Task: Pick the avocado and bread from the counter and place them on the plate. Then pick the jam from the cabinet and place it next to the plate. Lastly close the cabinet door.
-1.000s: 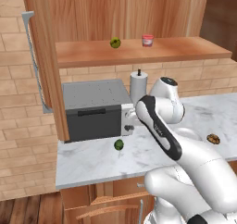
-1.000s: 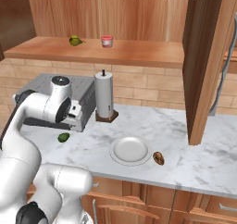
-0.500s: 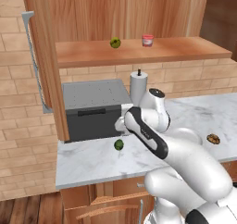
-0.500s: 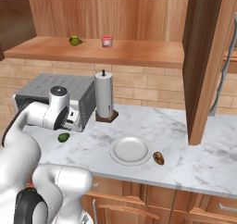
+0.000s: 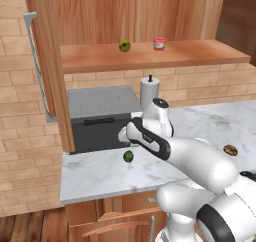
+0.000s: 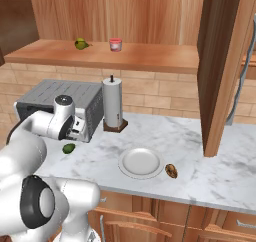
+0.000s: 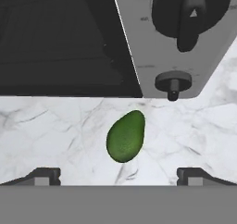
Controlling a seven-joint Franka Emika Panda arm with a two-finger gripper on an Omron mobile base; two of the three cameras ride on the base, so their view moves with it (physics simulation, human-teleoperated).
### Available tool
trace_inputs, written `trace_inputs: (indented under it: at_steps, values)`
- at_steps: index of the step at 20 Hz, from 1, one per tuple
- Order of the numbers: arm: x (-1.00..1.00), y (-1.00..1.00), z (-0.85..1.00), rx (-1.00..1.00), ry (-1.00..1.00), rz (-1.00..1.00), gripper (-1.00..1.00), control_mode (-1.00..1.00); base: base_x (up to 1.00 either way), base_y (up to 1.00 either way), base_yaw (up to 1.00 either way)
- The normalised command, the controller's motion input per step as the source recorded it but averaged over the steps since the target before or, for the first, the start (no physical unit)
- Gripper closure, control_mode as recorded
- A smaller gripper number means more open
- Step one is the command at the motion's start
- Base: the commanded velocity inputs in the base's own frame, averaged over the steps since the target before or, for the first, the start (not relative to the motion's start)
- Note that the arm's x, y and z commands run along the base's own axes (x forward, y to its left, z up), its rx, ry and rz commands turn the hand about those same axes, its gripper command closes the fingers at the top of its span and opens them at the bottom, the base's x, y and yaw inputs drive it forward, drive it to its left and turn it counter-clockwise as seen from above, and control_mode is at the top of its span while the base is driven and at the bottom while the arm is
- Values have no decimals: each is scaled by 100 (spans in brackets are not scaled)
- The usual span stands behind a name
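The avocado (image 7: 126,136) lies on the marble counter (image 5: 95,173) just in front of the toaster oven, also seen as a dark green avocado (image 5: 128,156) (image 6: 69,148). My gripper (image 7: 119,177) hangs open just above it, one fingertip on either side, holding nothing. The white plate (image 6: 141,162) sits empty mid-counter, with the brown bread (image 6: 171,171) (image 5: 230,149) just to its right. The red jam (image 6: 115,44) (image 5: 159,43) stands on the shelf of the open cabinet (image 6: 150,58).
A grey toaster oven (image 6: 55,103) stands close behind the avocado, its knobs (image 7: 187,15) near my hand. A paper-towel roll (image 6: 112,108) is beside it. A yellow-green fruit (image 6: 81,44) shares the shelf. Open cabinet doors (image 6: 225,61) (image 5: 47,61) hang at both sides.
The arm has bent forward and down, bringing the hand from beside the toaster oven to just over the avocado. The jaws have stayed open and nothing else moved.
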Motion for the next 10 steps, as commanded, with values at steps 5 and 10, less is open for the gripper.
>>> trace_inputs:
  at_steps: [5, 10]
  values:
    - [0, 1, -24, 0, 8, 0, -100, -100, 0, 0, 0]
    - [0, 0, -39, 0, 9, 0, -100, -100, 0, 0, 0]
